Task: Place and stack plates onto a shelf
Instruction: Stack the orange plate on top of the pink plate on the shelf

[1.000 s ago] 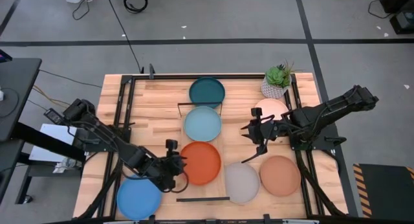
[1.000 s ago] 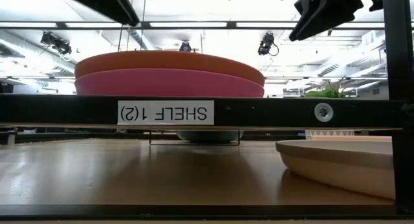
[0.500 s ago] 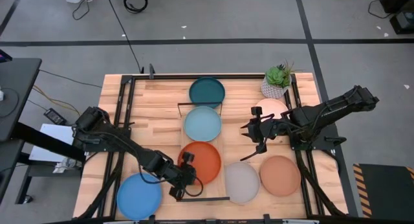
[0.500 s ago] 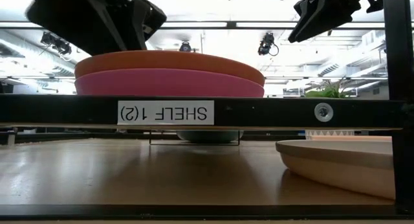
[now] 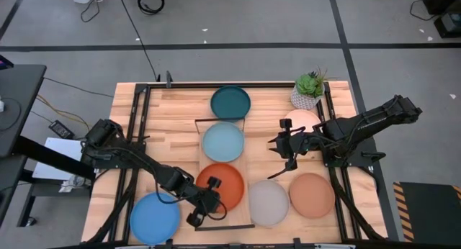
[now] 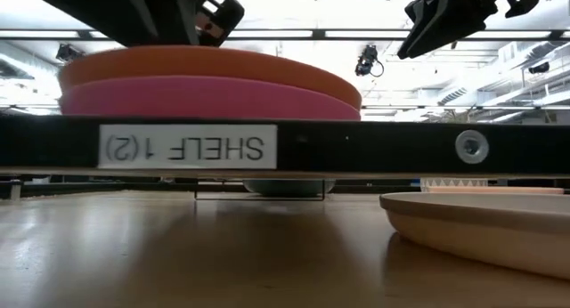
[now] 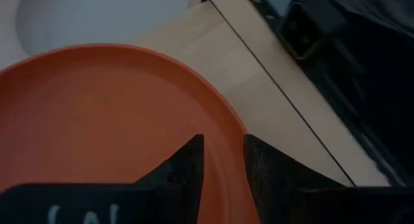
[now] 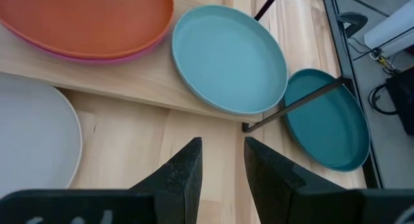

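The orange plate (image 5: 225, 183) lies on the magenta plate (image 6: 205, 99) at the near end of the light-wood shelf (image 5: 247, 170). The pale aqua plate (image 5: 222, 141) sits on the shelf's far end, and the dark teal plate (image 5: 230, 102) lies beyond it on the table. My left gripper (image 5: 212, 204) is part open at the orange plate's near-left rim. My right gripper (image 5: 277, 150) hangs part open above the table right of the shelf, touching nothing. Grey (image 5: 268, 202), terracotta (image 5: 312, 195), peach (image 5: 302, 121) and bright blue (image 5: 155, 218) plates rest flat on the table. My left gripper has its part-open fingers (image 7: 187, 166) down on the orange plate's near rim (image 7: 240, 136), coming from the table's left and slanting down. The rim runs under one finger; whether that finger is outside it cannot be told. The plate lies flat on the magenta one.
A small potted plant (image 5: 310, 89) stands at the far right corner. Black frame rails (image 5: 137, 134) run along the table's left and right sides. The shelf's near end bar (image 5: 225, 226) lies close to the table's near edge, and the grey plate sits right beside the shelf.
My left gripper has moved from the orange plate's left edge toward the table's near edge, along the plate's rim. The shelf, with its plates on it, has slid a little toward the near edge; in the low view its label bar looms larger and sits farther left.
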